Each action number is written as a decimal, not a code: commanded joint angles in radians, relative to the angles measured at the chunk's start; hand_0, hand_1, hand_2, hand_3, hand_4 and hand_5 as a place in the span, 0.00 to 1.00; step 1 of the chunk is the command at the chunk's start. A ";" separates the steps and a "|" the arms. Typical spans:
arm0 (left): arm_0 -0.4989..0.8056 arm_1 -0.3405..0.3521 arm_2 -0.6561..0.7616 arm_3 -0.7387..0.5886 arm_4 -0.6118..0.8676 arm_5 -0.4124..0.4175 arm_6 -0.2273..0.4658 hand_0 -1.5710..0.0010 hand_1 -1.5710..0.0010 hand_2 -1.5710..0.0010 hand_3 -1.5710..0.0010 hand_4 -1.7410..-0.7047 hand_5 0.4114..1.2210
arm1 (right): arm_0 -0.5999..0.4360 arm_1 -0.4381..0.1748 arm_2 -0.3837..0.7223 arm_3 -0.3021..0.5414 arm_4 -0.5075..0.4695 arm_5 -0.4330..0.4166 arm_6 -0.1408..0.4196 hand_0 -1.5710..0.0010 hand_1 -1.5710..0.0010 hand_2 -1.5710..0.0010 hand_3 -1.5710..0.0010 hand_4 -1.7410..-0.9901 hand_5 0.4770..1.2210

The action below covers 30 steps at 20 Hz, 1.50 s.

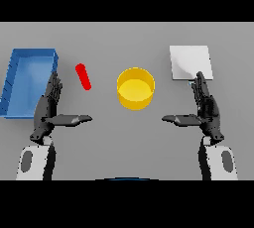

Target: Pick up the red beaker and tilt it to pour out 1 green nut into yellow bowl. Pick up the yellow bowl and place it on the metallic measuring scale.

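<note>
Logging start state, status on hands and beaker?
Left hand and right hand open, empty. Red beaker on table, untouched. Yellow bowl centre. Nothing blocking.

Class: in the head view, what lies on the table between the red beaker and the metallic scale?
The yellow bowl lies between the red beaker and the scale, in the head view.

Your left robot hand [48, 108] sits to the left of the yellow bowl [135, 88] and nearer to you, fingers straight and pointing away, thumb stretched toward the bowl. Your right robot hand [206, 107] mirrors it on the bowl's right side. Both forearms rise from the lower edge.
</note>
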 commanded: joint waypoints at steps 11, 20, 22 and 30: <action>0.062 0.061 -0.056 -0.082 -0.107 0.006 -0.010 1.00 1.00 1.00 1.00 0.62 0.25 | 0.098 -0.044 0.139 -0.101 0.262 -0.056 -0.138 1.00 1.00 1.00 1.00 0.82 0.26; -0.062 0.048 -0.064 0.073 -0.170 0.035 -0.029 1.00 1.00 1.00 1.00 0.59 0.27 | 0.104 -0.036 0.137 -0.131 0.246 -0.053 -0.107 1.00 1.00 1.00 1.00 0.77 0.23; -0.122 0.043 -0.049 0.141 -0.172 0.046 -0.044 1.00 1.00 1.00 1.00 0.57 0.28 | 0.106 -0.042 0.127 -0.127 0.229 -0.042 -0.116 1.00 1.00 1.00 1.00 0.74 0.24; -0.318 0.036 0.023 0.427 -0.164 0.076 -0.120 1.00 1.00 1.00 1.00 0.54 0.28 | 0.112 -0.033 0.135 -0.126 0.231 -0.041 -0.123 1.00 1.00 1.00 1.00 0.67 0.26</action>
